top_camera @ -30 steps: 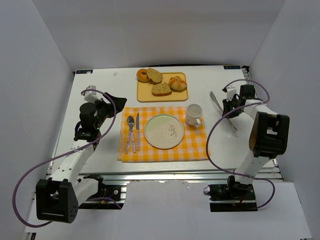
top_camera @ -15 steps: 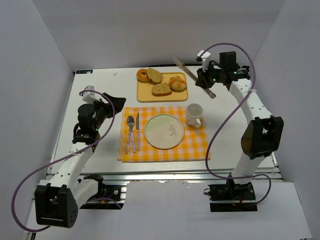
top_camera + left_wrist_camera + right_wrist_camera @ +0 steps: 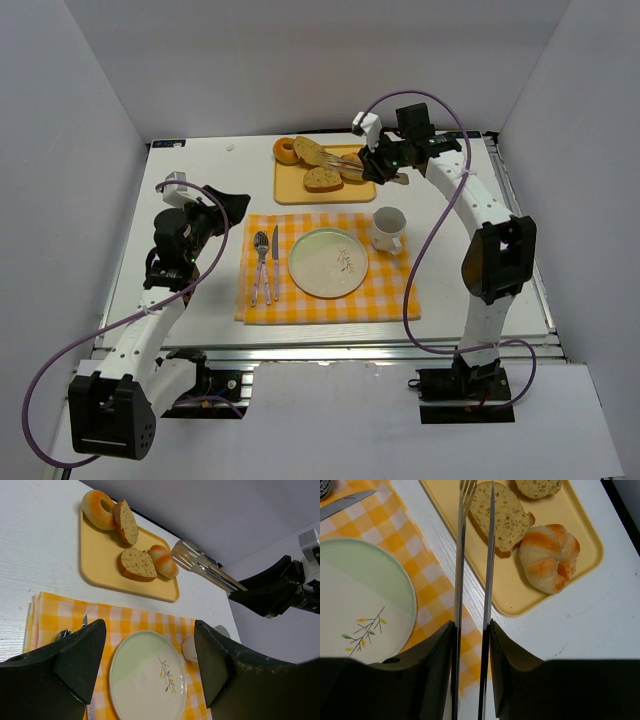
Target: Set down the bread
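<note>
The bread [image 3: 323, 179] lies flat on the yellow tray [image 3: 292, 190] at the far side of the table [image 3: 215, 165], just beside a round roll [image 3: 355, 167]. Metal tongs [image 3: 187, 555] reach toward it from the right, raised over the tray, their two arms slightly apart. The right jaws are clamped on the tongs' handles. Nearer the arms, a plate [image 3: 328, 262] sits on a checked cloth [image 3: 390, 290]. The left jaws gape wide and hold nothing, over the table's left part.
</note>
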{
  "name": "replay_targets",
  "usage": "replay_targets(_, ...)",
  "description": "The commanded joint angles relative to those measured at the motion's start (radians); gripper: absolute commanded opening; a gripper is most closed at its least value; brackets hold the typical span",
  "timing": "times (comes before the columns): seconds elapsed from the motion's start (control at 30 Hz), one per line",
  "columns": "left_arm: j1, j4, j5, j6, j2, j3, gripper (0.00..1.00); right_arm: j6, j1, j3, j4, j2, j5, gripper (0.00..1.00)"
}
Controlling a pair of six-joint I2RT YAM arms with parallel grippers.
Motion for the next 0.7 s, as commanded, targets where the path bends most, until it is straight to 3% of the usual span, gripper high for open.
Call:
replay_targets(0.0,-0.003,-0.006,-0.008,0.008,-0.011,-0.002,0.80,-0.018,0.007,0.081,-0.001,0.009,0.014,0.40)
replay_targets(0.17,-0.002,-0.006,-0.006,0.012,0.000,0.001,0.80,-0.044,0.025,0.104,-0.002,0.035,0.044,0.42)
replay_targets(0.43,-0.002,-0.009,-0.008,0.017,0.009,0.001,0.80,-0.264,0.092,0.051,-0.015,0.067,0.132,0.46)
replay_targets(0.67,-0.002,-0.019,-0.017,0.020,0.008,-0.001,0.80,-0.327,0.125,0.061,-0.001,0.112,0.193,0.46)
